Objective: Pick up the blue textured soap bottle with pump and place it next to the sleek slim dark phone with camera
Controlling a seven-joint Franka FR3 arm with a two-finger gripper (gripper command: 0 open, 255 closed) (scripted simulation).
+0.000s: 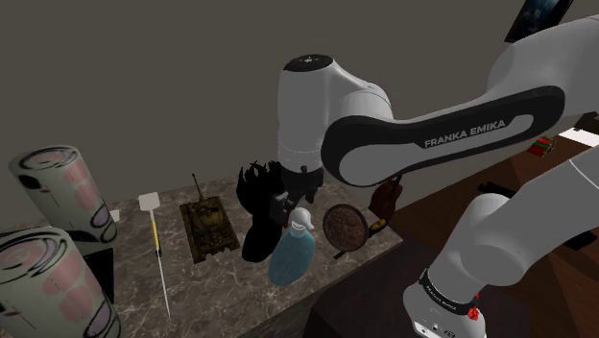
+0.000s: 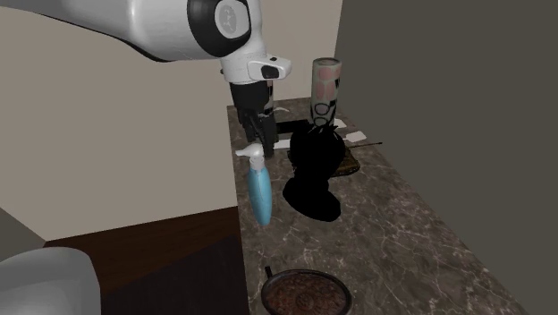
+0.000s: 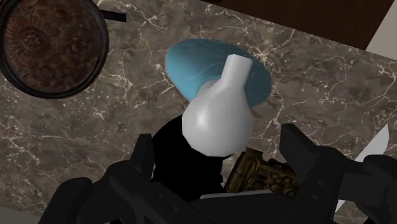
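A blue soap bottle (image 1: 289,257) (image 2: 260,195) (image 3: 191,67) with a white pump head (image 1: 300,223) (image 2: 254,155) (image 3: 217,121) stands slightly tilted near the front edge of the marble counter (image 1: 230,298) (image 2: 402,242). My black gripper (image 1: 288,209) (image 2: 255,139) (image 3: 219,149) hangs straight above it. It is open: the fingers (image 3: 298,147) stand on either side of the pump head with a gap on each side, touching nothing.
A pure black vase-like shape (image 1: 254,216) (image 2: 315,170) stands right beside the bottle. Behind it are a brass-coloured tank model (image 1: 209,229) and a white spatula (image 1: 155,245). A round dark pan (image 1: 346,228) (image 2: 304,293) (image 3: 51,44) lies close by. Two patterned cans (image 1: 62,187) (image 2: 325,89) stand at the far end.
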